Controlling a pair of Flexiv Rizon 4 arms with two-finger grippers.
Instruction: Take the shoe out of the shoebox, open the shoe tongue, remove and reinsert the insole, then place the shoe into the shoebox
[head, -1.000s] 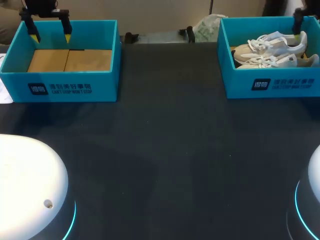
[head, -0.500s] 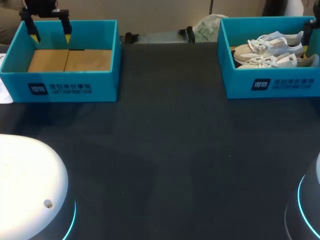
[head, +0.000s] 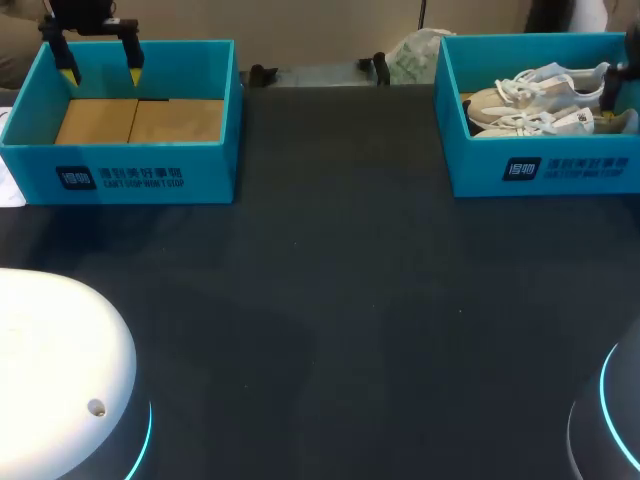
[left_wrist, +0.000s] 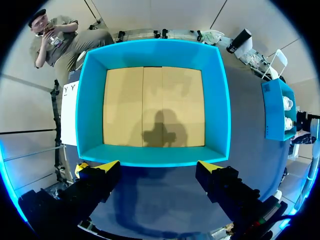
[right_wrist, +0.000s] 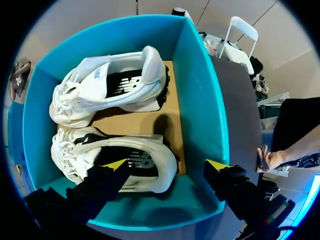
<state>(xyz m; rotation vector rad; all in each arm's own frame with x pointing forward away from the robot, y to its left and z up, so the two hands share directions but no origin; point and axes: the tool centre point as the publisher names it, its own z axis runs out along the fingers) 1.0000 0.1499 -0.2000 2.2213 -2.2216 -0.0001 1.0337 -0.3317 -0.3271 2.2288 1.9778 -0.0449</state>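
Jaws of the right gripper (right_wrist: 166, 165) spread open just above the nearer shoe (right_wrist: 140, 157) in the shoebox (right_wrist: 200, 100) at the table's (head: 330, 300) two o'clock. The shoe's length runs nine-to-three across them, toe toward nine. Left gripper (left_wrist: 159, 167), also open, hangs at ten o'clock.

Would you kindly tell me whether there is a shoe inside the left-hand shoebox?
No, the left shoebox shows only its bare cardboard floor, with no shoe lying in it.

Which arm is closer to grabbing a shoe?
Probably the right: the right claw, open, hangs over the shoes in their shoebox. The left claw hangs over the empty shoebox.
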